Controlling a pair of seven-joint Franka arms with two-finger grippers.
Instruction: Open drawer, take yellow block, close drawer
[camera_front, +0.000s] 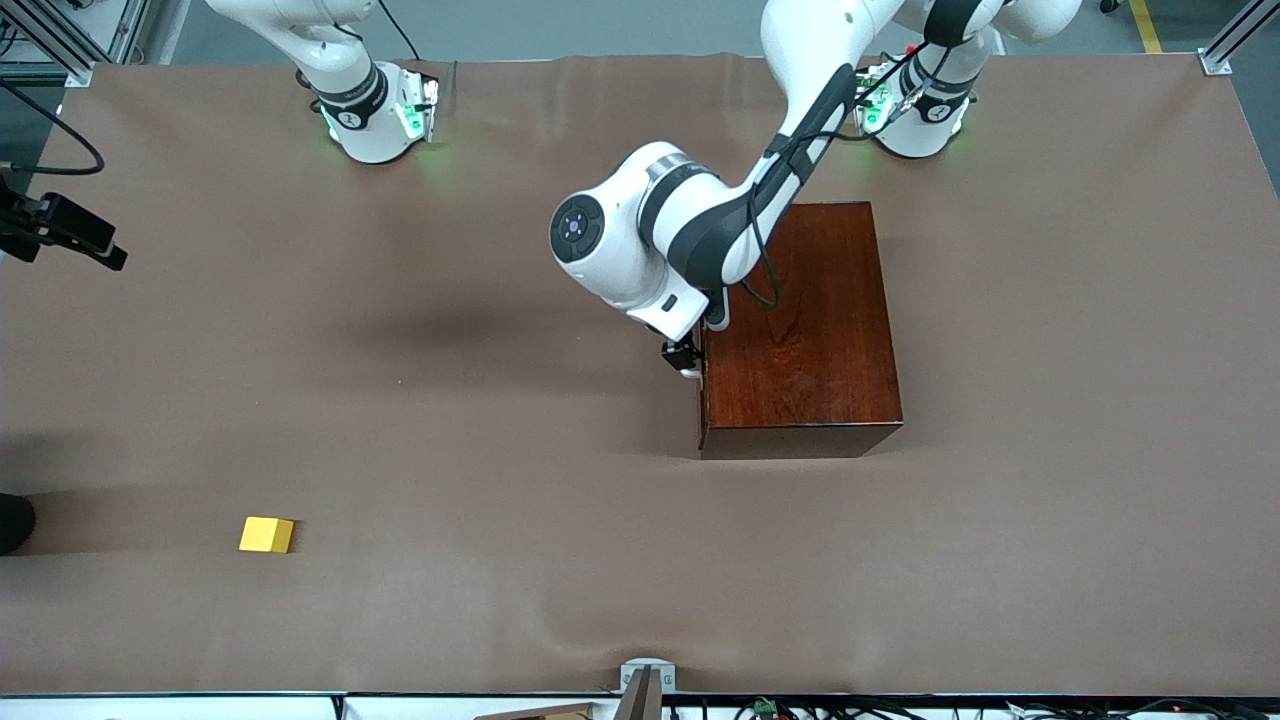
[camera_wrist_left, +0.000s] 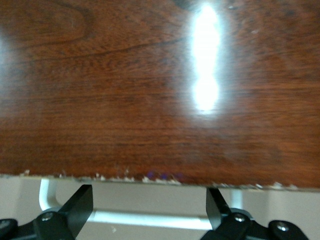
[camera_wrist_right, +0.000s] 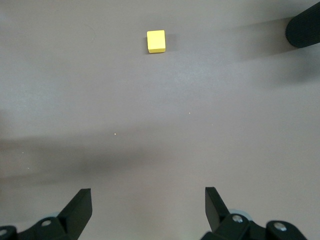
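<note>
- Toward the right arm's end of the table, the yellow block (camera_front: 266, 534) lay on the bare table (camera_front: 500, 560), nearer to the front camera than the wooden box (camera_front: 800, 320) and well apart from it.
- The right gripper (camera_wrist_right: 145, 212) was at the edge of the front view; its wrist view showed the fingers spread wide over bare table, holding nothing, with the block well clear of them. This arm waited.
- Beside the box, on the face toward the right arm's end, the left gripper (camera_wrist_left: 149, 214) sat low against the drawer (camera_wrist_left: 280, 210), which appeared fully shut.
- The left fingers (camera_wrist_left: 80, 205) stood apart, with the white handle (camera_wrist_left: 150, 219) running between them; no grip was made.
- Judged step: closing or releasing the drawer, since the block was already out.
- Recommended practice: keep the fingers square to the handle, push or withdraw straight along the drawer's travel, and avoid side load that could shift the box.
</note>
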